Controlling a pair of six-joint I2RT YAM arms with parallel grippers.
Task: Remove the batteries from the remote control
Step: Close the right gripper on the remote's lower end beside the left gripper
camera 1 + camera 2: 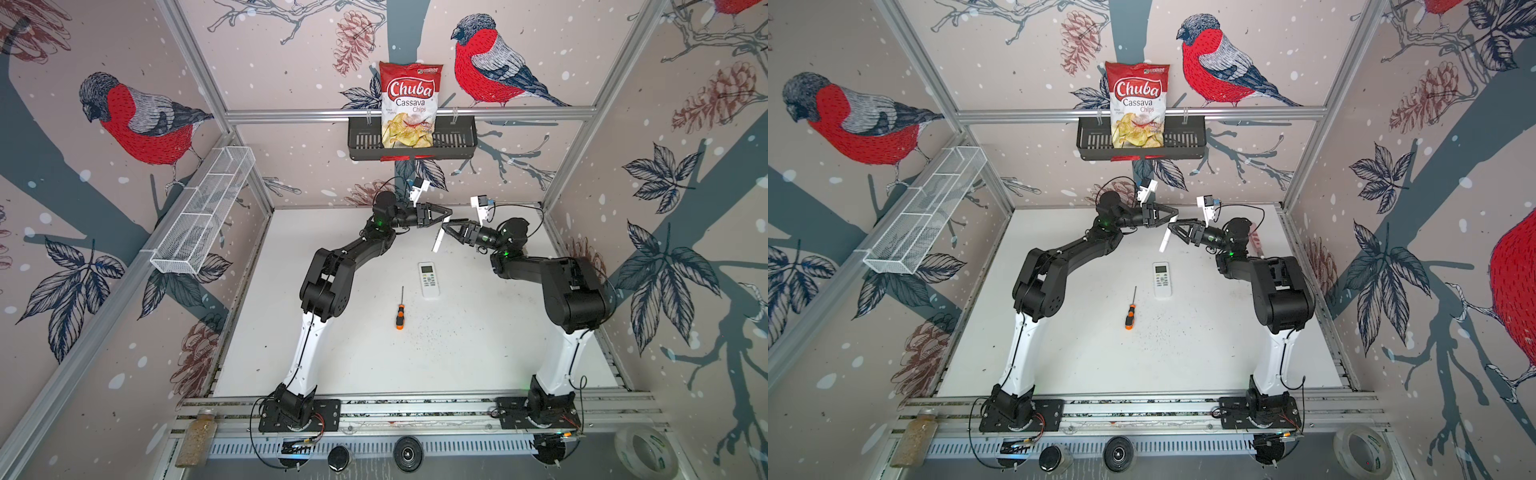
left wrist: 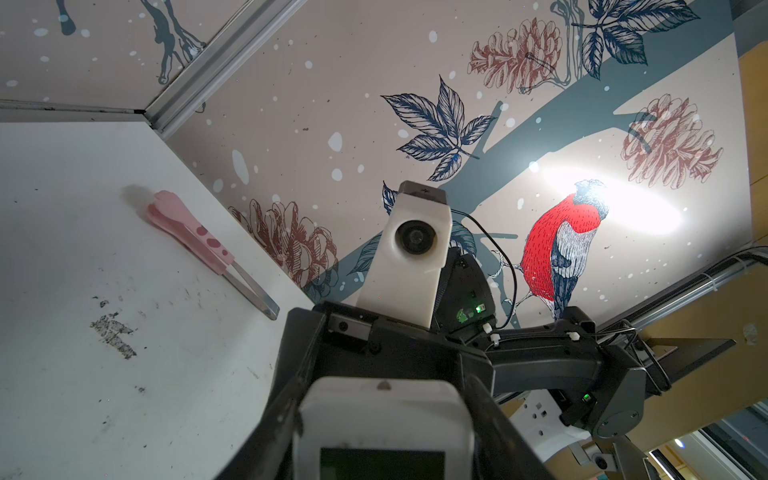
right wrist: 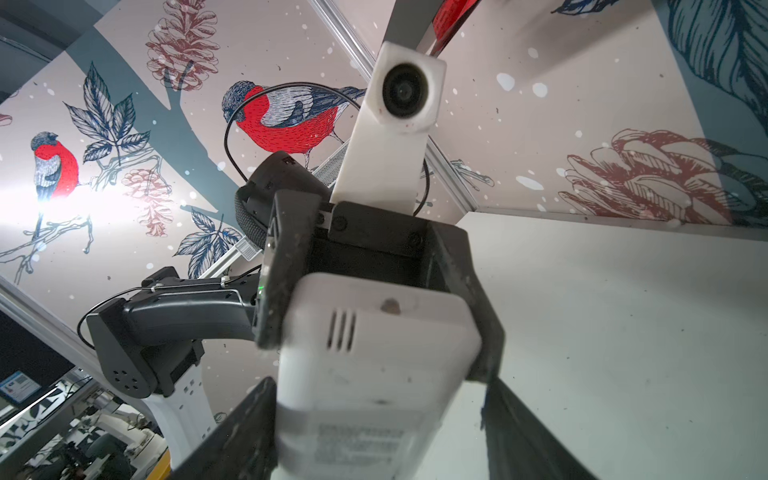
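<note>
Spanning the scene, the white table point(image 1: 457, 353) carries both arms, which meet above its rear middle. At the back a black basket point(image 1: 457, 141) holds a bag of chips point(image 1: 409, 104), and a wire basket point(image 1: 199, 216) hangs at the left.

Between the two grippers a white remote point(image 1: 437, 243) hangs tilted in the air, clear of the table. The left gripper point(image 1: 445, 218) is clamped on it near its top end. In the left wrist view its fingers point(image 2: 274, 424) press both long edges.

The right gripper point(image 1: 445, 231) stands around the same remote from the opposite side with its jaws apart. In the right wrist view a strip of table shows between one finger point(image 3: 528, 440) and the remote's edge.

A second remote point(image 1: 429, 280) lies face up near the table's middle, well apart from the grippers. Near it, toward the front, lies a screwdriver point(image 1: 400, 316) with an orange-and-black handle. A pink-handled tool point(image 2: 191, 232) lies near the table's right edge.
</note>
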